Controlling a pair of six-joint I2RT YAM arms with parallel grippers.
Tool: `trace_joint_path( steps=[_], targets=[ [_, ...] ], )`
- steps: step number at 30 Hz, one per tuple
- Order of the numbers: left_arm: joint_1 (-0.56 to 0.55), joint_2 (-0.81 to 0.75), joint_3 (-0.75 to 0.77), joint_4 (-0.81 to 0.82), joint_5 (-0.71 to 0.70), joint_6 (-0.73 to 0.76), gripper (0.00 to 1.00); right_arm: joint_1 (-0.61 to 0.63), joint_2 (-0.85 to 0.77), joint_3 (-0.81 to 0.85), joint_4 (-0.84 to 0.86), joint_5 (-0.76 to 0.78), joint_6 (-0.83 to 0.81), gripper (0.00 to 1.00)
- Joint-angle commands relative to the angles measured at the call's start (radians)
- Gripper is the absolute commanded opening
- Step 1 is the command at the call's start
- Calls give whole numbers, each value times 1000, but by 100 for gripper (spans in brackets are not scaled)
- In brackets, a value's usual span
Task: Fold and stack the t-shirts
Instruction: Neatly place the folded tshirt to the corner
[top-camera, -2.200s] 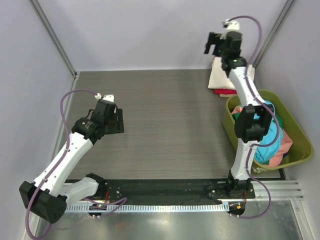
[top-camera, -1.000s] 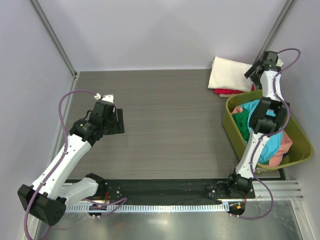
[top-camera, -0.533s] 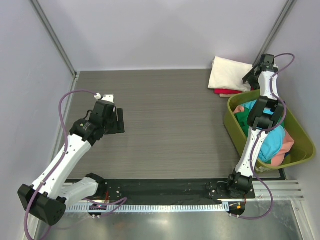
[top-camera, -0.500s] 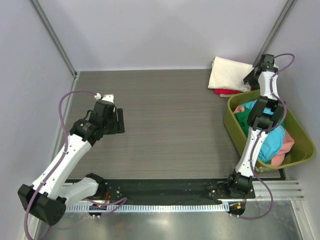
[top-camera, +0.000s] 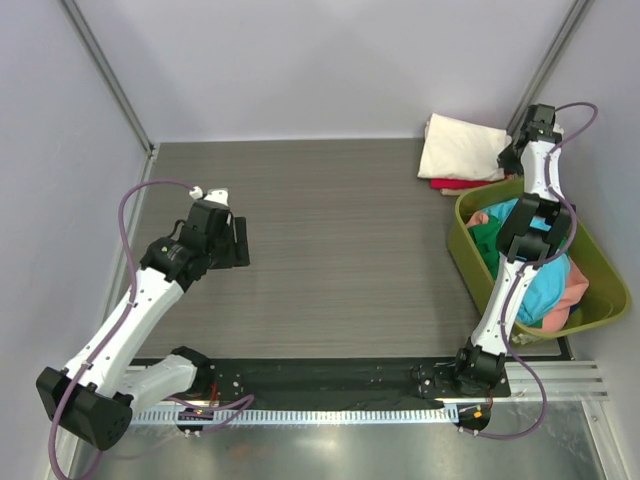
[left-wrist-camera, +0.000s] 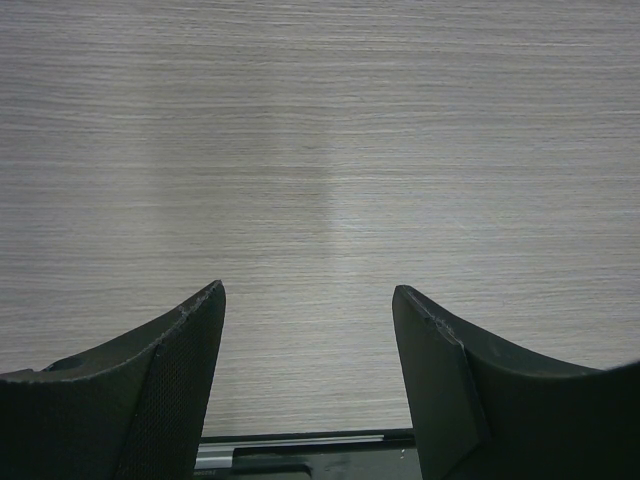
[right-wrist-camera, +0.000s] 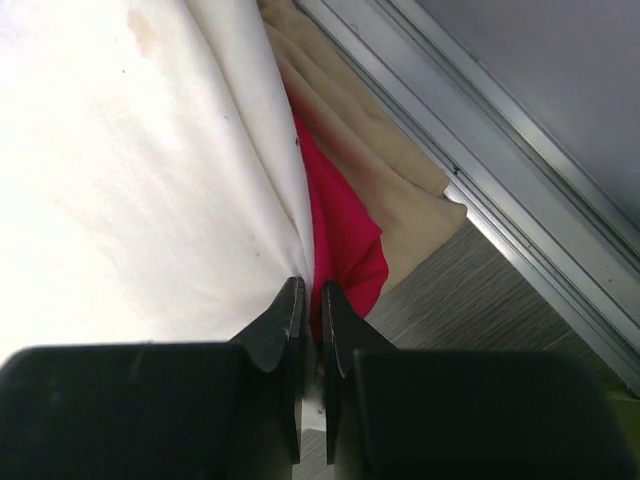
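Observation:
A folded cream-white t-shirt (top-camera: 460, 147) lies on a magenta-red one (top-camera: 450, 184) at the table's far right corner. In the right wrist view the white shirt (right-wrist-camera: 120, 180) fills the left, with the red shirt (right-wrist-camera: 345, 240) and a beige layer (right-wrist-camera: 390, 175) under it. My right gripper (right-wrist-camera: 312, 287) is shut on this stack's right edge, and red fabric shows in the thin slit between the fingers; from above it (top-camera: 512, 160) sits by the basket's far rim. My left gripper (left-wrist-camera: 308, 300) hangs open over bare table, seen at mid-left (top-camera: 240, 243) from above.
An olive-green basket (top-camera: 600, 262) stands at the right, holding turquoise (top-camera: 545, 290), green (top-camera: 487, 238) and salmon (top-camera: 572, 290) t-shirts. A metal rail (right-wrist-camera: 470, 120) and the wall run just behind the stack. The right arm's links cross over the basket.
The right gripper came down from above the stack to its right edge and closed there. The left arm has stayed where it was.

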Motion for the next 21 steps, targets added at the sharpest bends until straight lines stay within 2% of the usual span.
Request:
trace_joint_path(
  steps=[1,11,14,16,19,21],
  targets=[
    [3,-1,0,32,-4,15,69,-38,-78,51,21,39,-16,1],
    [5,10,0,30,-7,15,69,-49,-57,120,24,48,-27,1],
    [3,11,3,30,-8,15,69,-49,-58,90,21,28,-31,59],
    [5,13,0,30,-7,15,69,-50,-73,58,23,45,-21,81],
    [5,11,0,30,-5,13,69,-50,-102,33,21,69,-8,88],
    [5,11,1,30,-5,15,69,-46,-136,28,23,77,2,88]
  ],
)
